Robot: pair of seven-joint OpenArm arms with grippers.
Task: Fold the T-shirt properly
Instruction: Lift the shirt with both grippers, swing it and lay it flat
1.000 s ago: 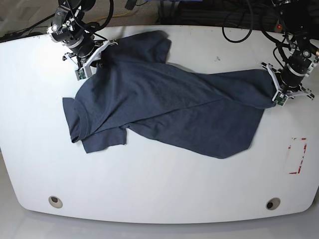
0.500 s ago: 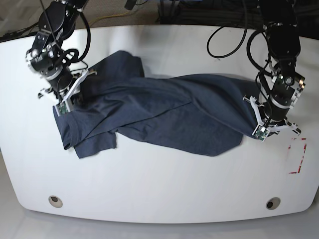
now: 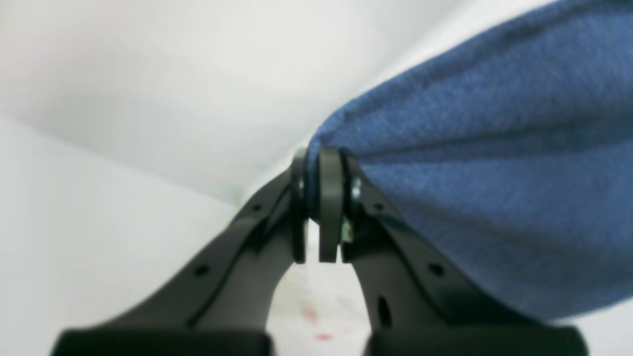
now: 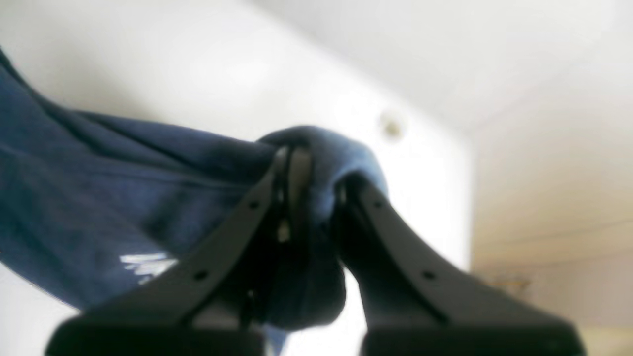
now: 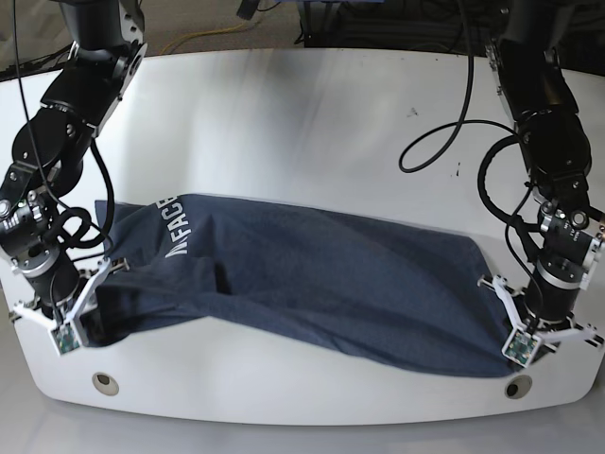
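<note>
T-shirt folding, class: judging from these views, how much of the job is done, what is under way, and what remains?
Done: both grippers are clamped on the T-shirt, the left gripper and right gripper each pinching an end. In hand: the cloth is held stretched across the near part of the table, its white lettering showing. Left: no neat fold is visible; the shirt is still rumpled and unfolded.

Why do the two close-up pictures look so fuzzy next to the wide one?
Left wrist view: the claw and T-shirt sit too near the lens, so both are soft. Right wrist view: blurred too, with the white table glaring bright. Base view: sharp, evenly lit, though the table edges bow.
</note>
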